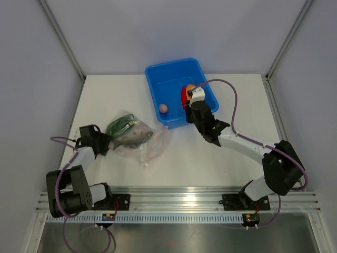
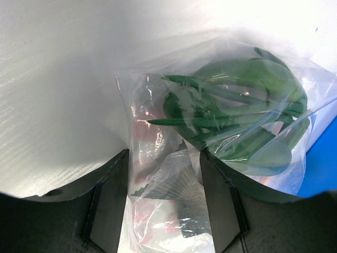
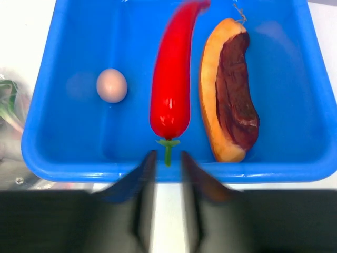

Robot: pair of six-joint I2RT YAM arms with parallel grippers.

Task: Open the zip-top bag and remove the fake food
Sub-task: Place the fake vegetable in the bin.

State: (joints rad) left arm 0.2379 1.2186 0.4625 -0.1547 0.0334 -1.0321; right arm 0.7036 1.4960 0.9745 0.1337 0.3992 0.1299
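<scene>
Both left gripper (image 2: 164, 211) fingers seemingly pinch the zip-top bag (image 2: 210, 137) between them.

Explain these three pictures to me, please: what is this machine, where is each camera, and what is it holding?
Two robot arms are bolted to a table's near edge. One picture looks down from above; the others come from cameras on each wrist. The left gripper straddles a clear zip-top bag with green toy food and a grey fish inside. The right gripper hovers, jaws slightly apart and empty, at a blue tub holding a red chilli, an egg and an orange-and-brown slice.
</scene>
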